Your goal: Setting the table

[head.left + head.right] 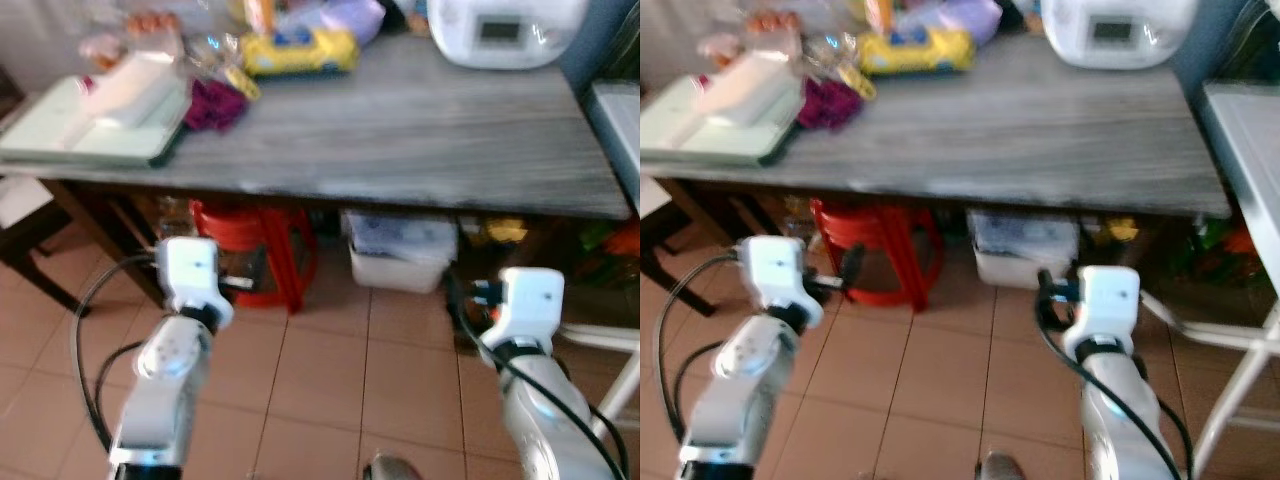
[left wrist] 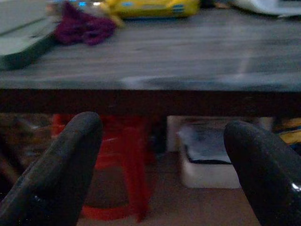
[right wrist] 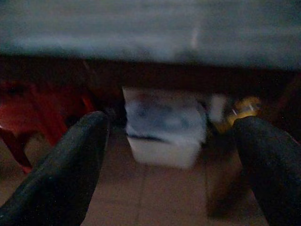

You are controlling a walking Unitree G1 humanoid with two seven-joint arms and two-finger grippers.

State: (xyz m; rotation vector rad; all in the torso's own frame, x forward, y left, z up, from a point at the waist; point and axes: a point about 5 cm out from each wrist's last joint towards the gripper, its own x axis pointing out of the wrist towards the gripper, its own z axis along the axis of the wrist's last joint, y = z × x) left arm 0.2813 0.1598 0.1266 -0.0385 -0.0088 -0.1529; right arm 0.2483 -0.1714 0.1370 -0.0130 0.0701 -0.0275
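A grey wooden table [image 1: 420, 130] stands before me. At its far left lies a pale green tray [image 1: 70, 135] with a white packet [image 1: 130, 90] on it. Beside the tray are a purple cloth [image 1: 212, 103] and a yellow package [image 1: 298, 50]. A white rice cooker [image 1: 500, 30] sits at the back right. Both arms are held low in front of the table's near edge, over the floor. My left gripper [image 2: 164, 136] is open and holds nothing, pointing under the tabletop. My right gripper [image 3: 171, 136] is open too, also with nothing in it.
Under the table stand a red plastic stool [image 1: 255, 250] and a white open box [image 1: 400, 250]. A dark chair leg [image 1: 40, 270] is at the left, a white metal frame [image 1: 1240, 340] at the right. The floor is reddish tile [image 1: 330, 380].
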